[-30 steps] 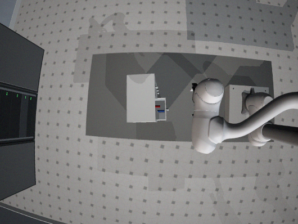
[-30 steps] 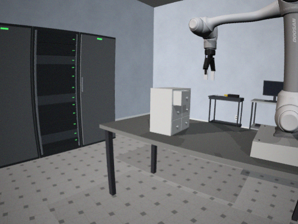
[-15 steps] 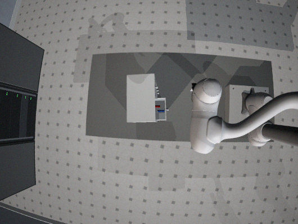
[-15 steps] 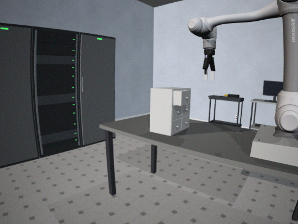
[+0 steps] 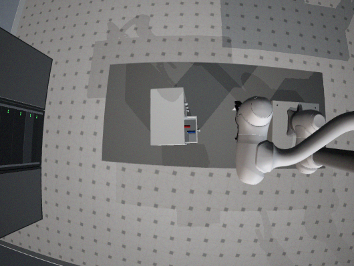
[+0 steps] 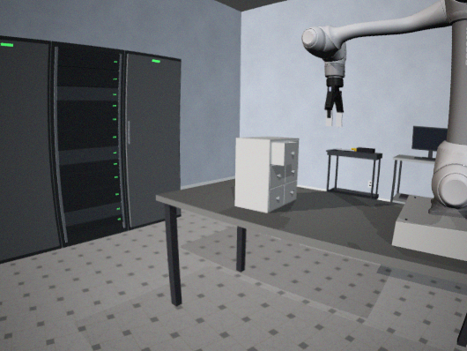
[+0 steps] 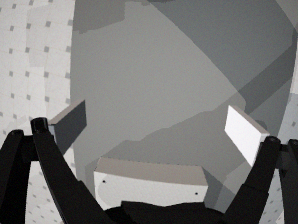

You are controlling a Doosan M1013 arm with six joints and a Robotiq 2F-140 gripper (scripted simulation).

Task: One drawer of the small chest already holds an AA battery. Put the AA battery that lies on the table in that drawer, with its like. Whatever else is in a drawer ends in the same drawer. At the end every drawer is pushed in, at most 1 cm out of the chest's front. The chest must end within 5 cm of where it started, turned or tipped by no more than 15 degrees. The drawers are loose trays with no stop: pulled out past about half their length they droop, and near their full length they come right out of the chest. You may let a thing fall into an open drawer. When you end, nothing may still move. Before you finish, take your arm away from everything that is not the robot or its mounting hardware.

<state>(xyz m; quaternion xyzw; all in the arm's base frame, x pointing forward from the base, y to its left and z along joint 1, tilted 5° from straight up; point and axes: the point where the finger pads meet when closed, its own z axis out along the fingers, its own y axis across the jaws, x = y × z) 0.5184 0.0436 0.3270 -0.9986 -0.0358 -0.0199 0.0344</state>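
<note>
Jaws spread wide and empty, high over the worktop (image 6: 335, 220), I see the chest's (image 5: 167, 117) top drawer (image 5: 191, 129) pulled out, but cannot spot the loose AA battery, so everything remains.

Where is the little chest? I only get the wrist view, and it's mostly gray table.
Observer: The chest stands on the table, off to one side of the tool, which hangs high above the table, open and pointing down.
Operator: Is a drawer open?
Observer: Yes, one top drawer sticks out a little.
Operator: What's inside it?
Observer: The top view shows a red thing and a blue thing in it, too small to name.
</note>
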